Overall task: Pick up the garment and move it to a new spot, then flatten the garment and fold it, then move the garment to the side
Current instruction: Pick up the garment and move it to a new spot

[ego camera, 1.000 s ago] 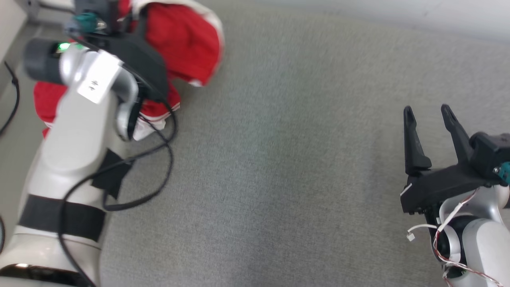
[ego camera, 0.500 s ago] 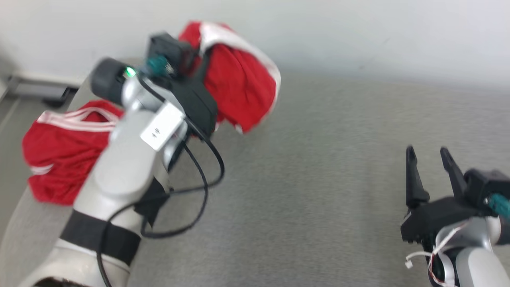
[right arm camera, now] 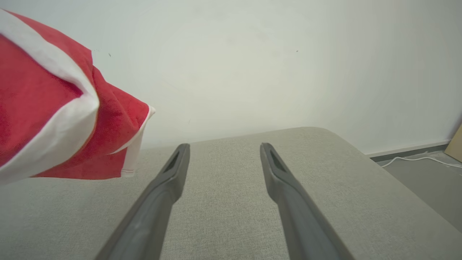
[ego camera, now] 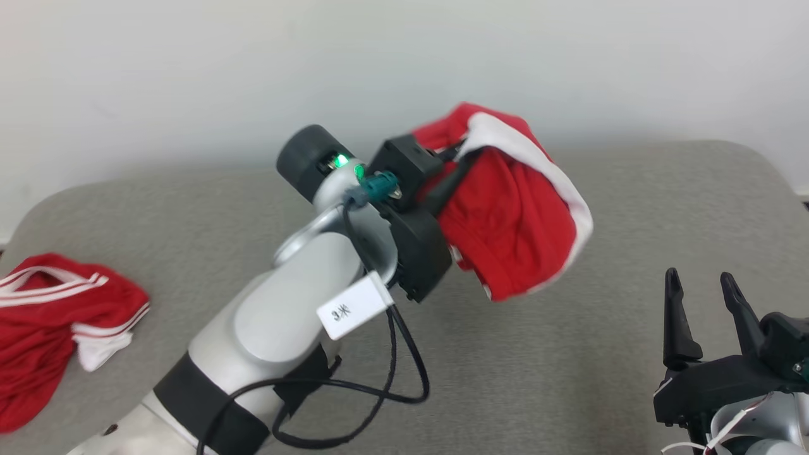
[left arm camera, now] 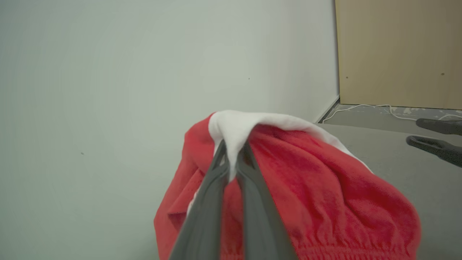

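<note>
The garment (ego camera: 512,234) is red with a broad white band and hangs bunched in the air above the grey table (ego camera: 569,366). My left gripper (ego camera: 464,151) is shut on its white band; in the left wrist view the two fingers (left arm camera: 216,173) pinch the band together, and red cloth (left arm camera: 325,187) drapes down to the right of them. My right gripper (ego camera: 698,284) stands open at the lower right above the table, holding nothing. In the right wrist view its fingers (right arm camera: 173,169) point toward the wall, with the garment (right arm camera: 43,108) hanging at the left.
A second red garment with white stripes (ego camera: 50,328) lies crumpled at the table's left edge. A pale wall (ego camera: 404,63) runs behind the table. The right gripper's fingers (left arm camera: 433,142) show at the right of the left wrist view. A cable (right arm camera: 418,159) lies on the floor beyond the table's right end.
The head camera has swung, so the whole picture shifted. My left arm has carried the garment rightward, nearer the right gripper, away from the second red garment. The right gripper stayed open.
</note>
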